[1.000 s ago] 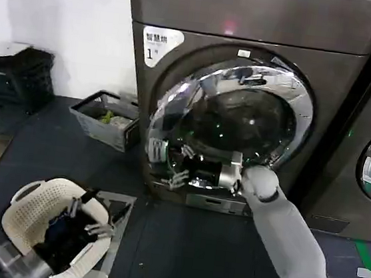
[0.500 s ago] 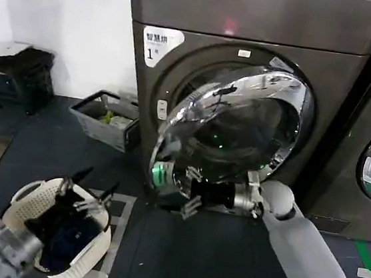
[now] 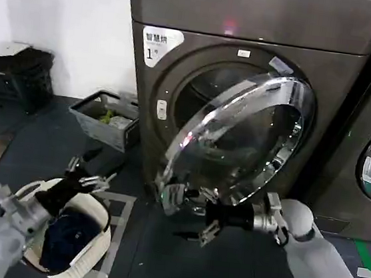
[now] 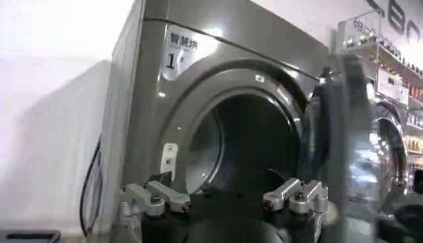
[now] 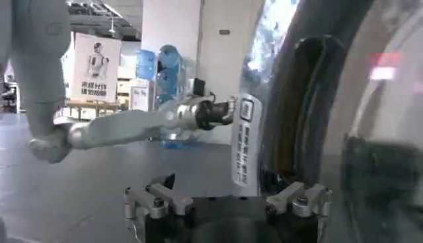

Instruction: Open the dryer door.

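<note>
- Since the earlier frames the dryer door (image 3: 242, 142) has swung further out from the machine front, and the right gripper (image 3: 191, 210) has moved lower and forward with it.
- Now the door stands partly open, hinged on its right side, and its chrome ring faces forward and to the right.
- Behind the door the dark drum opening (image 3: 207, 94) of the bronze-grey dryer (image 3: 253, 12) is visible, below the white "1" sticker (image 3: 159, 44).
- At the lower left edge of the door the right gripper has its fingers spread wide; whether they touch the rim, I cannot tell.
- Well apart from the door, the left gripper (image 3: 87, 176) hangs above the white laundry basket (image 3: 27, 201) on the floor, fingers spread open, holding nothing.
- A grey crate (image 3: 104, 119) stands by the wall, left of the dryer.
</note>
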Tool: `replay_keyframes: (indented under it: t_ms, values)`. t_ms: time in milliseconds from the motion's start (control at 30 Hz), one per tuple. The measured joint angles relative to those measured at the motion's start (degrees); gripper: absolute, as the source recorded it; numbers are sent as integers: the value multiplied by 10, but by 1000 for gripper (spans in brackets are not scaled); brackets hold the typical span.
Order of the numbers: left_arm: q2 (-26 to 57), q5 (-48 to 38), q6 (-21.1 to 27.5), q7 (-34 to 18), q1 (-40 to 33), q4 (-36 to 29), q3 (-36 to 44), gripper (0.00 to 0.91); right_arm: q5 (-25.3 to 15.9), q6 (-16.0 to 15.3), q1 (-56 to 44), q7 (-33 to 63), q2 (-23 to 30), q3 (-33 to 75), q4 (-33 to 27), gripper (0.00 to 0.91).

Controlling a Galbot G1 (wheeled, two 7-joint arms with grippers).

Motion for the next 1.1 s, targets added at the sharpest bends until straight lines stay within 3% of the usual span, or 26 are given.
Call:
replay_keyframes:
  t_ms: [600, 867, 1100]
  values:
    - [28, 35, -16, 4, -148, 121, 189, 907, 27, 38, -120, -43, -55, 134, 35, 907]
    - [12, 47, -26, 10, -195, 139, 259, 907, 40, 47, -186, -72, -73, 275, 6, 907]
    - [1, 50, -31, 27, -220, 145, 305, 907, 80, 47, -201, -66, -83, 415, -56, 907]
